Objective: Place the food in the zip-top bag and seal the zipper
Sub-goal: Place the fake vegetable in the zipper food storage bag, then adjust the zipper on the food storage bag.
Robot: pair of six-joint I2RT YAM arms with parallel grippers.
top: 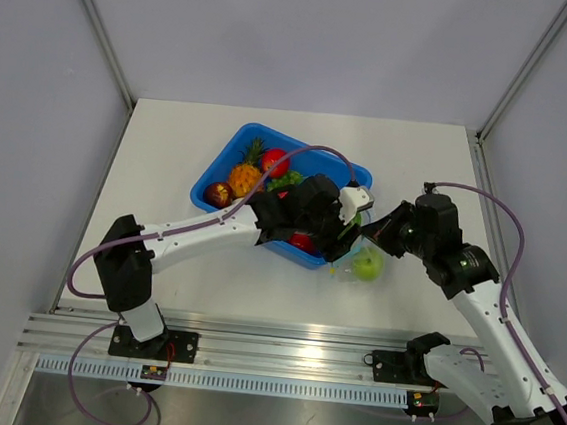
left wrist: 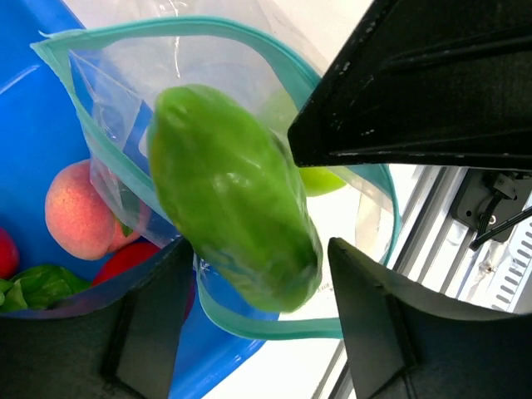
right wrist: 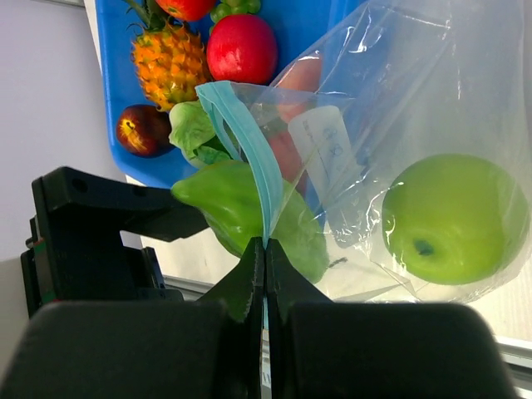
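Done so far: green apple (right wrist: 453, 220) lies inside the zip-top bag (right wrist: 374, 100), which hangs just beside the blue tray (right wrist: 108, 75). In progress: green pepper (left wrist: 233, 199) at the open mouth, loose between the spread fingers of the left hand (left wrist: 253, 278). Right hand (right wrist: 264, 266) is pinched tight on the zipper (right wrist: 245, 150). Left in tray: pineapple (right wrist: 170, 54), red apple (right wrist: 241, 46), peach (left wrist: 79, 212), lettuce (right wrist: 191, 125), dark fruit (right wrist: 141, 129). Sealing not yet begun
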